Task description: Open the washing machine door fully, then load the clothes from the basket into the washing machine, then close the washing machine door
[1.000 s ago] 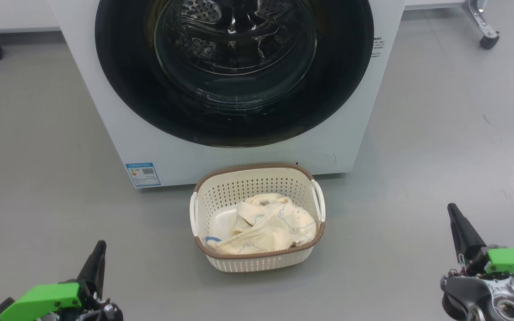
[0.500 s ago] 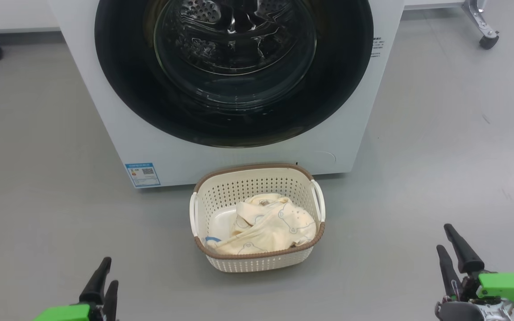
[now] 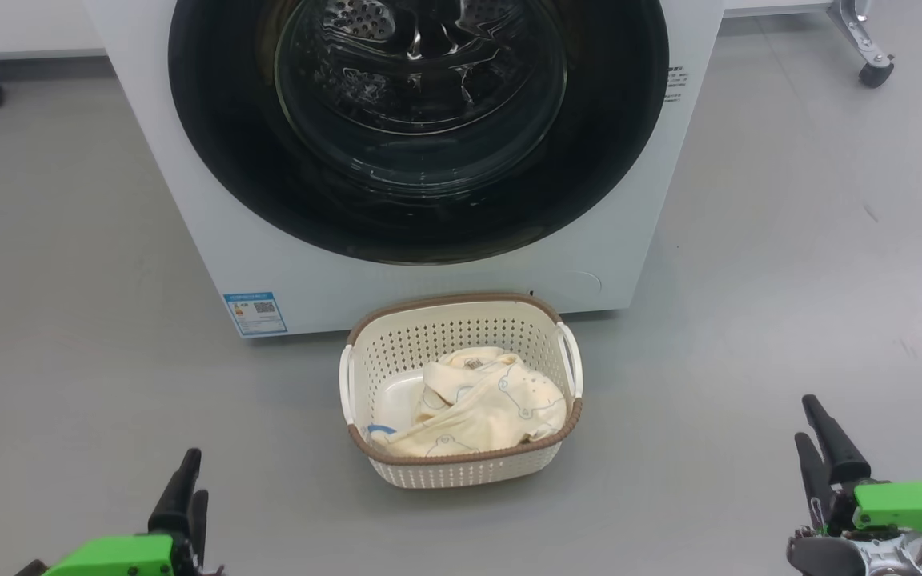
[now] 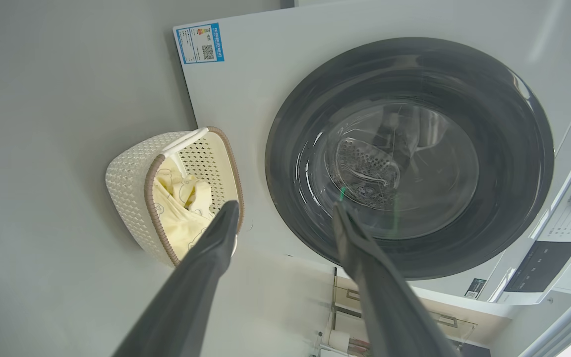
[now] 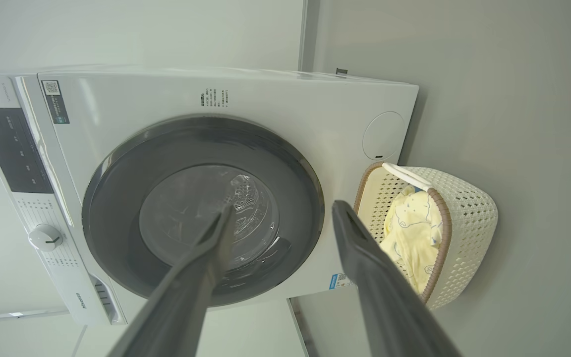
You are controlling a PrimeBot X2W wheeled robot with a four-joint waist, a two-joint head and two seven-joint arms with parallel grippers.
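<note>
Left gripper (image 3: pixel 189 480) and right gripper (image 3: pixel 807 420) had just spread their fingers; the door (image 3: pixel 221 160) was not yet opened.
Within the last second both sets of fingers went from pressed together to spread and sank lower in the head view, empty and well short of the washer (image 3: pixel 189 240). That looked like readying for the first step. The glossy black-rimmed door with its domed glass sat flush. The soft, crumpled cream clothes (image 3: pixel 485 400) lay in the perforated, brown-rimmed basket (image 3: pixel 445 300) on the smooth grey floor (image 3: pixel 69 360), just before the washer.
</note>
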